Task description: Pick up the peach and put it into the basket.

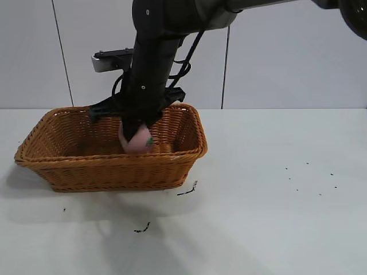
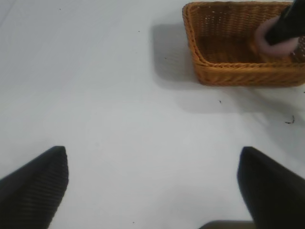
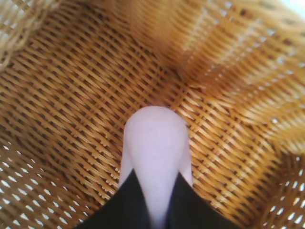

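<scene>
My right gripper [image 1: 137,133] reaches down inside the orange-brown wicker basket [image 1: 109,172], shut on the pale-pink peach [image 1: 136,141]. A small green mark shows on the peach's side. In the right wrist view the two black fingers pinch the peach [image 3: 155,138] just above the woven basket floor [image 3: 71,95]. The left wrist view shows the basket [image 2: 238,71] far off, with the peach [image 2: 274,45] under the right arm's dark finger. My left gripper [image 2: 152,186] hangs open over bare white table, away from the basket.
The basket stands on a white table [image 1: 275,200] at the left of the exterior view. Small dark specks [image 1: 189,190] lie on the table in front of the basket. A white panelled wall [image 1: 287,57] stands behind.
</scene>
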### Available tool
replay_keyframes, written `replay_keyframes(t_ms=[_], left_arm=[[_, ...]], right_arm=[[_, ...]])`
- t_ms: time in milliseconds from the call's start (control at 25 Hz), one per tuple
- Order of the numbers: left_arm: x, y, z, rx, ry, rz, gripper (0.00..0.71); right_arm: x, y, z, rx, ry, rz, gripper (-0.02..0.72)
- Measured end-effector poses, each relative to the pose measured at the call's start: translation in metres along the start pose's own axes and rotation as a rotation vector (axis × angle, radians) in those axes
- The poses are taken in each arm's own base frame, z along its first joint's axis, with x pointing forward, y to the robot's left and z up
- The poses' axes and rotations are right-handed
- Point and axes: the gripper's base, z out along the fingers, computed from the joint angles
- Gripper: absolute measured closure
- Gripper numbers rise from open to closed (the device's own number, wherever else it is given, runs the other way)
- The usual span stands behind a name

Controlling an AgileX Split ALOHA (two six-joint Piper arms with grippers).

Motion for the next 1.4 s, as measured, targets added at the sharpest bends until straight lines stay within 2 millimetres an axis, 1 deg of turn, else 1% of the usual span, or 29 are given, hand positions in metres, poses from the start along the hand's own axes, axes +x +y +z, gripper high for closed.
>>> replay_keyframes(t_ms=[80,160,240,320,440,480,600,720,800,1000,1120,1200,1280,1400], left_arm=[[0.0,0.0,0.0,0.0,0.0,0.0,0.017],[0.0,0.0,0.0,0.0,0.0,0.0,0.017],[0.0,0.0,0.0,0.0,0.0,0.0,0.017],[0.0,0.0,0.0,0.0,0.0,0.0,0.017],[0.0,0.0,0.0,0.0,0.0,0.0,0.017],[0.0,0.0,0.0,0.0,0.0,0.0,0.017],[0.0,0.0,0.0,0.0,0.0,0.0,0.017],[0.0,0.0,0.0,0.0,0.0,0.0,0.017],[0.0,0.0,0.0,0.0,0.0,0.0,0.017],[0.0,0.0,0.0,0.0,0.0,0.0,0.017],[0.0,0.0,0.0,0.0,0.0,0.0,0.017],[0.0,0.0,0.0,0.0,0.0,0.0,0.017],[0.0,0.0,0.0,0.0,0.0,0.0,0.017],[0.0,0.0,0.0,0.0,0.0,0.0,0.017]], right_arm=[[-0.008,0.0,-0.011,0.0,-0.015,0.0,0.017],[-0.018,0.0,-0.027,-0.001,-0.028,-0.001,0.015],[-0.029,0.001,-0.047,-0.001,-0.059,-0.002,0.015],[-0.037,-0.003,-0.065,-0.003,-0.084,0.007,0.015],[-0.043,-0.019,-0.084,0.011,-0.118,0.034,0.015],[-0.044,-0.028,-0.089,0.018,-0.125,0.048,0.015],[-0.039,-0.06,-0.096,0.055,-0.099,0.099,0.015],[-0.03,-0.105,-0.1,0.102,-0.065,0.172,0.015],[-0.023,-0.14,-0.104,0.135,-0.065,0.229,0.015],[0.005,-0.224,-0.118,0.213,-0.065,0.38,0.015],[0.023,-0.262,-0.127,0.252,-0.065,0.453,0.015],[0.033,-0.281,-0.132,0.271,-0.065,0.49,0.015],[0.041,-0.295,-0.136,0.271,-0.07,0.526,0.015],[0.046,-0.301,-0.14,0.258,-0.075,0.549,0.015]])
